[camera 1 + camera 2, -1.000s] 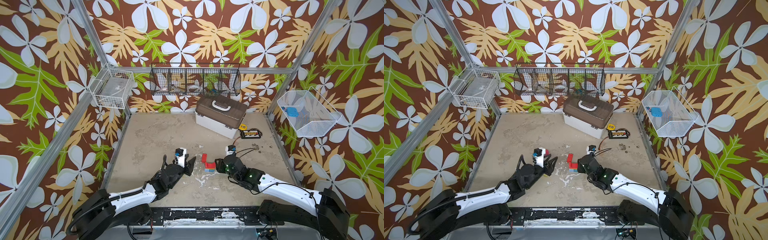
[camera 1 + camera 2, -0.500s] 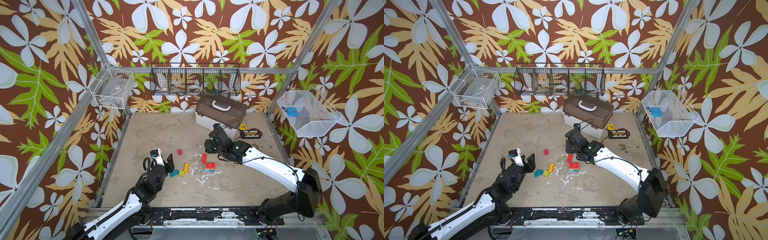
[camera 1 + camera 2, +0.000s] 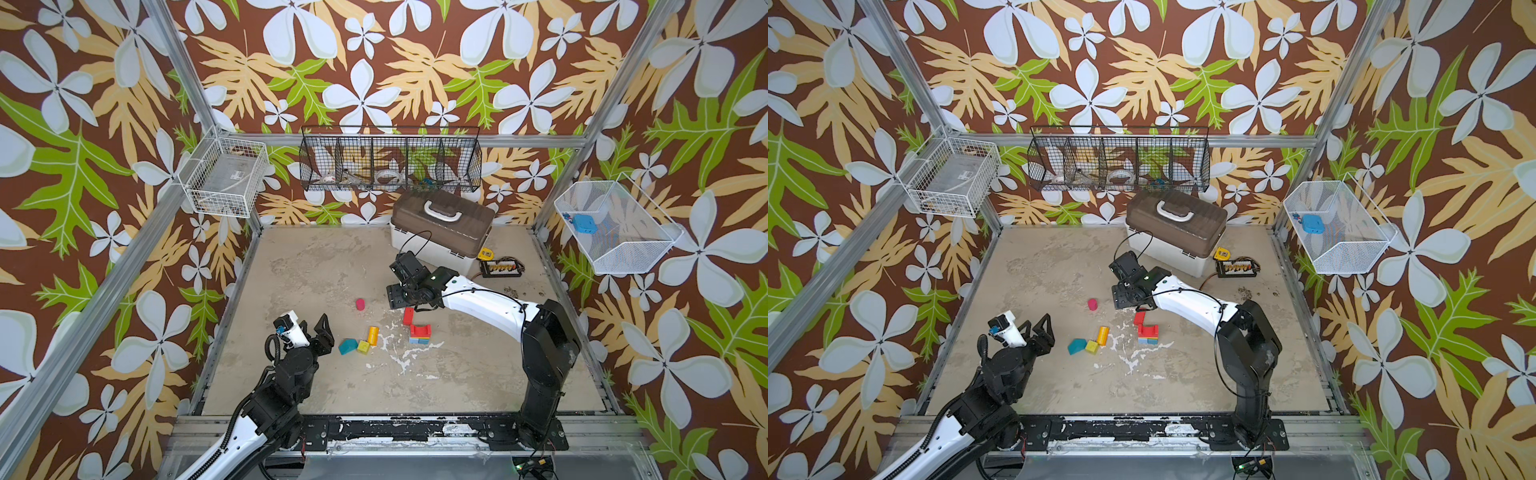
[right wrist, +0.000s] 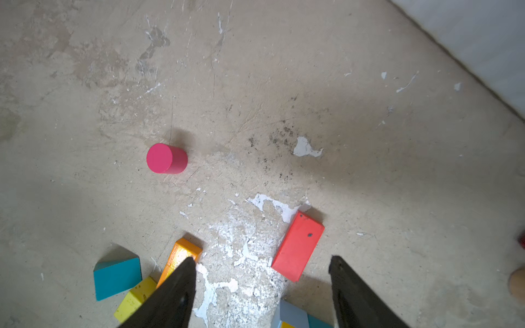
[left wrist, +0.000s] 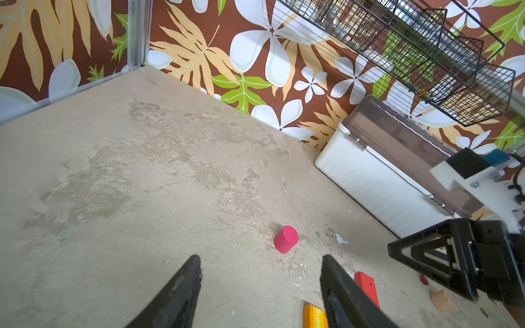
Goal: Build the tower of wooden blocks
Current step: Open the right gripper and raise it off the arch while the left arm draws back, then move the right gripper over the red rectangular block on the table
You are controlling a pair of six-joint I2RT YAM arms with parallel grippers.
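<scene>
The wood blocks lie scattered mid-table. A pink cylinder (image 3: 360, 304) (image 4: 166, 158) stands on its end. A flat red block (image 3: 408, 316) (image 4: 297, 245) lies beside the tower (image 3: 419, 333), a low stack with a red arch on blue and yellow pieces. An orange block (image 3: 372, 335), a yellow cube (image 3: 363, 347) and a teal roof piece (image 3: 347, 346) sit together. My left gripper (image 3: 318, 332) (image 5: 261, 259) is open and empty, left of the teal piece. My right gripper (image 3: 401, 297) (image 4: 262, 259) is open and empty, behind the red block.
A white case with a brown lid (image 3: 442, 232) stands at the back, close behind my right wrist. A small yellow object (image 3: 484, 252) and a wired board (image 3: 500, 268) lie to its right. Wire baskets (image 3: 390, 160) hang on the walls. A bare wood piece (image 5: 443, 301) lies beneath the right forearm.
Both arms have drawn away from the blocks, the left one towards the front left, the right one towards the case. Both sets of jaws have opened wider. The orange, yellow, teal and pink pieces now show.
</scene>
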